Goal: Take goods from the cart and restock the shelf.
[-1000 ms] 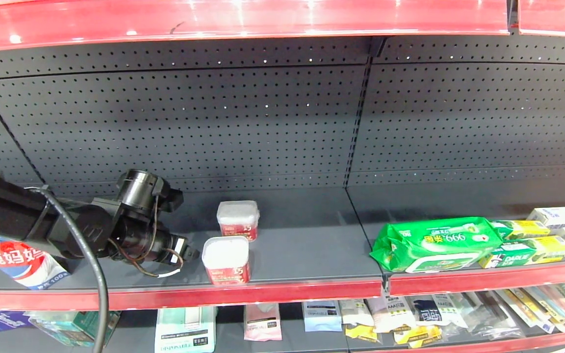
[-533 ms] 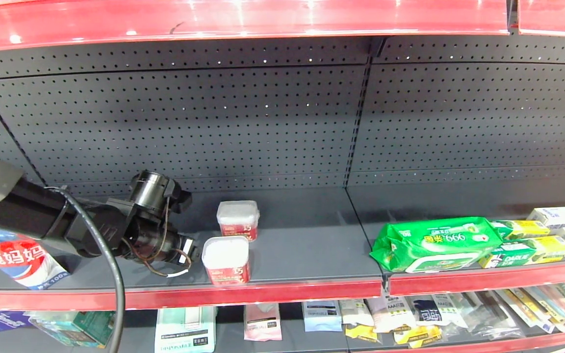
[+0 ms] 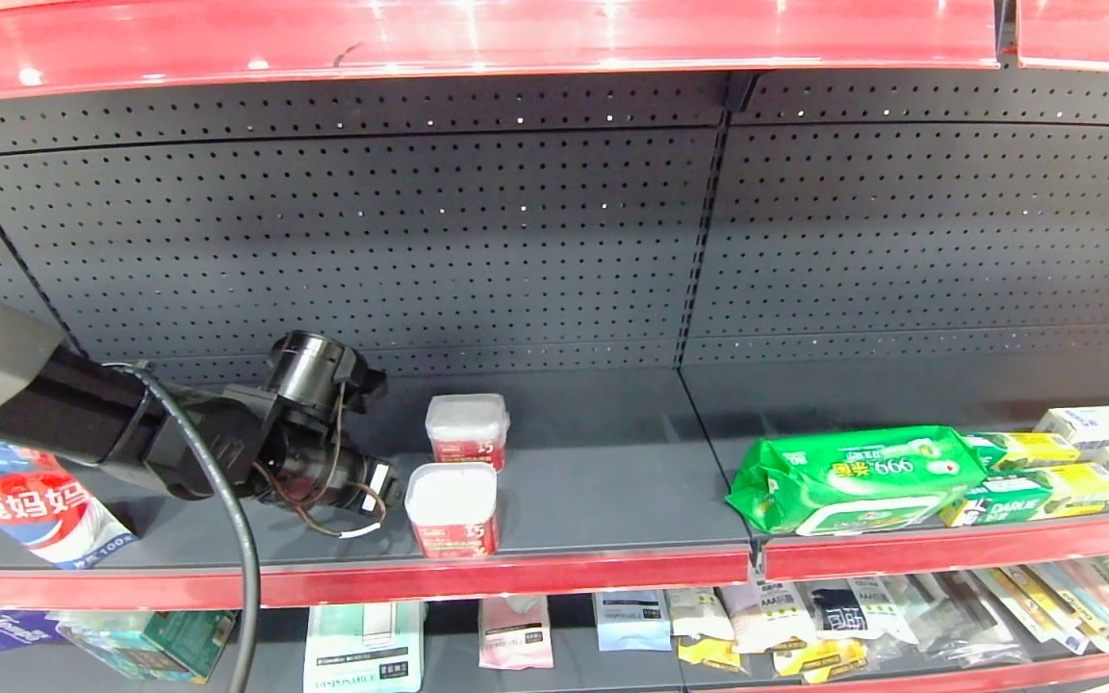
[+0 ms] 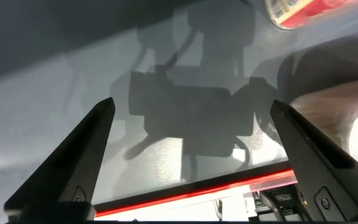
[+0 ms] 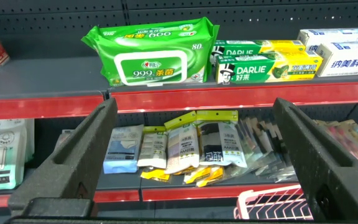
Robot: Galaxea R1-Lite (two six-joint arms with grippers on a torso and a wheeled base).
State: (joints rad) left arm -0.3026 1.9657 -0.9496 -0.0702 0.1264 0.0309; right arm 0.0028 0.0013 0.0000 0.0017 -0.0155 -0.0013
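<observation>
The left tool (image 4: 192,106), fingers spread wide and empty, has slid rightward along the shelf (image 3: 603,481) in the last second. It has nudged the front tub (image 3: 451,508) slightly right. The tub stands upright near the red lip, with the rear tub (image 3: 467,430) just behind. This looks like straightening a placed item. The right tool (image 5: 196,102) is open too, facing the green wipes pack (image 5: 151,53). Grey pegboard (image 3: 516,241) backs the shelf.

The right tool (image 5: 196,109) is holding its two dark fingers wide apart in front of the shelf (image 5: 42,81). A green wipes pack (image 5: 151,53) is lying on this shelf, and toothpaste boxes (image 5: 266,62) are lying just beside it. Small packets (image 5: 191,146) are lying on the level below, and a pink basket (image 5: 272,205) is showing between the fingers.
</observation>
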